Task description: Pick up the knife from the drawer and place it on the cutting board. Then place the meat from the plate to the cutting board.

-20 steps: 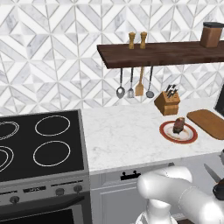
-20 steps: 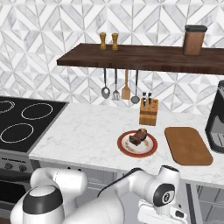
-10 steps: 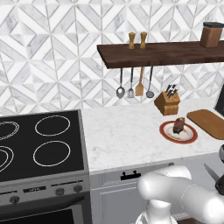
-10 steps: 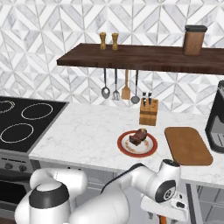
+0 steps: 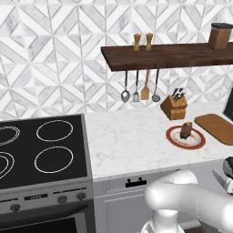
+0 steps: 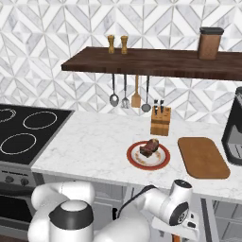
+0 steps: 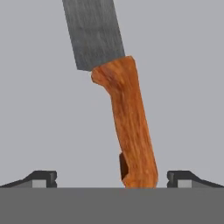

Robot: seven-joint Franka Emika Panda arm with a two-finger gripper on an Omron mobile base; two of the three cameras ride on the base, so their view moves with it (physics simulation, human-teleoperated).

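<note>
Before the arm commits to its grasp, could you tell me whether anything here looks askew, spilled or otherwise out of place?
Nothing stands out. The meat sits on the plate, the cutting board lies flat on the counter, and nothing is spilled. In the hand view the knife lies on the pale drawer floor, its wooden handle between the open jaws of the gripper, untouched.

I see even, bright rendered light across both base views, with soft shadows under the wall shelf (image 6: 151,64). No glare or blur; my hand view is flat and sharp.
</note>
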